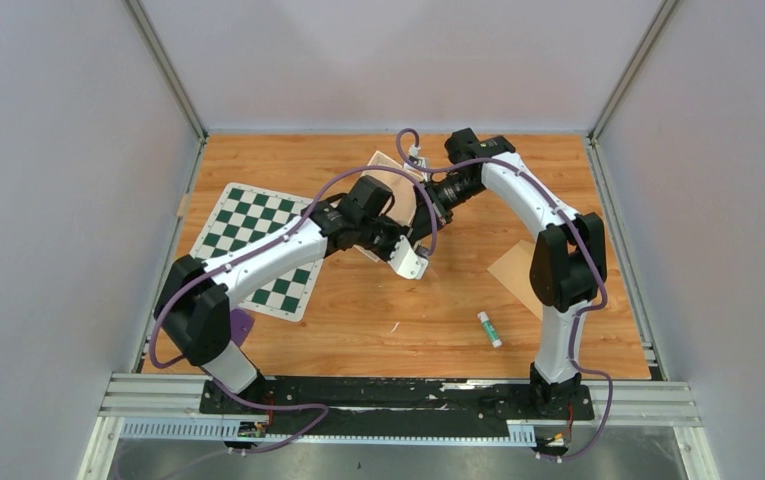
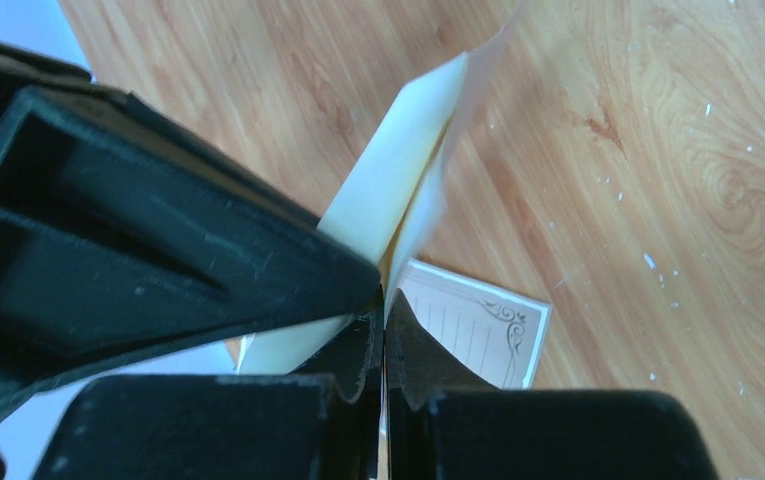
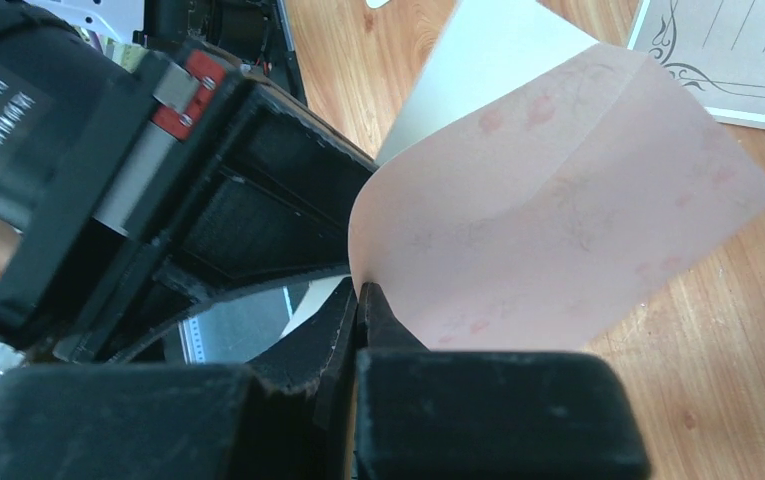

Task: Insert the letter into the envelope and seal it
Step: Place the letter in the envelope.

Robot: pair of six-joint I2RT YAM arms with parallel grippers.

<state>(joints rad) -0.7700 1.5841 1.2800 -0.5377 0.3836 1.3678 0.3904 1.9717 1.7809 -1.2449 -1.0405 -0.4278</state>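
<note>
Over the table (image 1: 378, 330), the left tool (image 2: 383, 300) and right tool (image 3: 358, 292) are both pinching the pale envelope (image 3: 558, 230) — holding it clear of the wood — while the letter (image 2: 478, 335) is lying flat below.

We get soft, even light from overhead; the arms (image 1: 268, 255) cast only faint shadows on the wooden table (image 1: 378, 330). In both wrist views the near black fingers (image 2: 158, 250) look dark and blurred. Light shines through the pale pink envelope (image 3: 558, 230); the wood grain beyond is sharp.
</note>
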